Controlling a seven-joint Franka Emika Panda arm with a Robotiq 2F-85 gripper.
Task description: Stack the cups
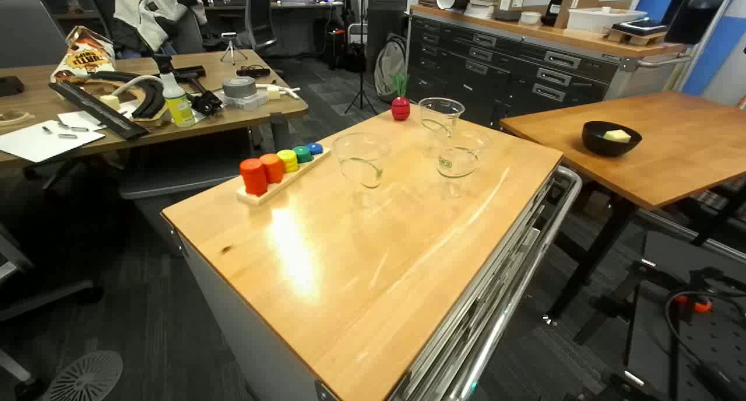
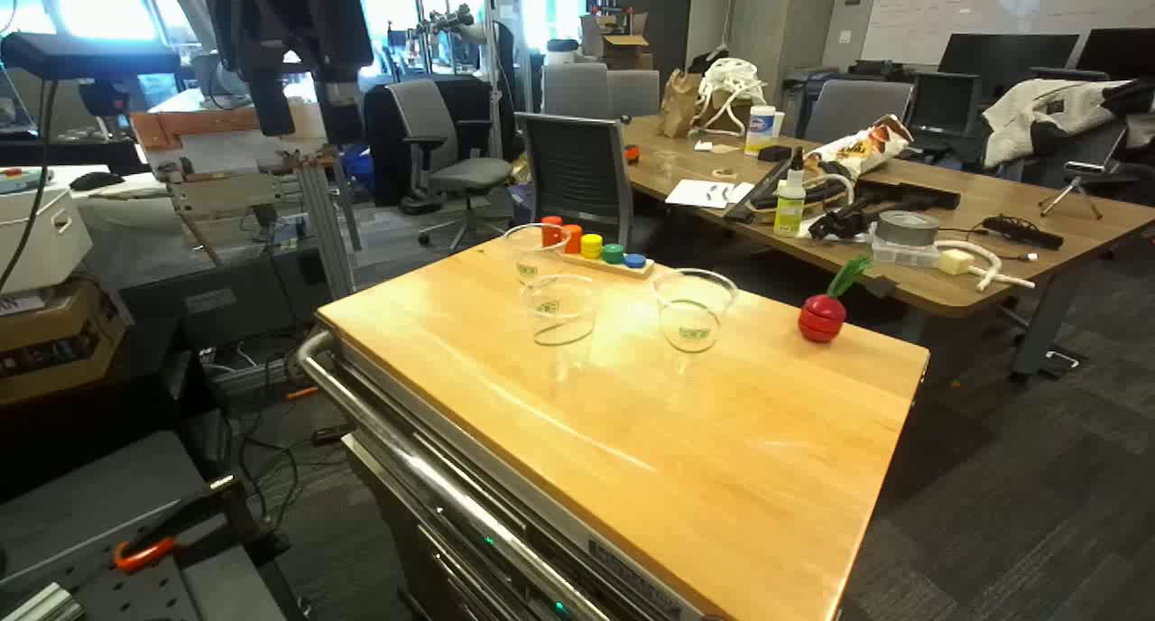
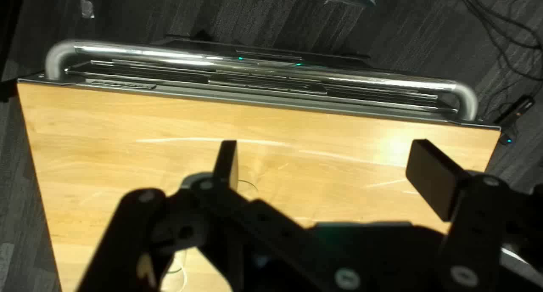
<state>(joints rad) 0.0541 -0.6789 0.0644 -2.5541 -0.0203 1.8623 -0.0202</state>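
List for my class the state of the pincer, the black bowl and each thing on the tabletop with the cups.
Pincer: open, holding nothing.
Clear cups: three, upright, apart, unstacked.
Coloured discs: lined up by colour on the wooden base.
Red toy: upright.
Black bowl: upright, holding a pale yellow piece.

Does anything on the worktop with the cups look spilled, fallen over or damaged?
Nothing seems spilled or toppled: the three clear cups stand upright, apart. Only a dark spot near one corner differs from the pale wood; perhaps a knot.
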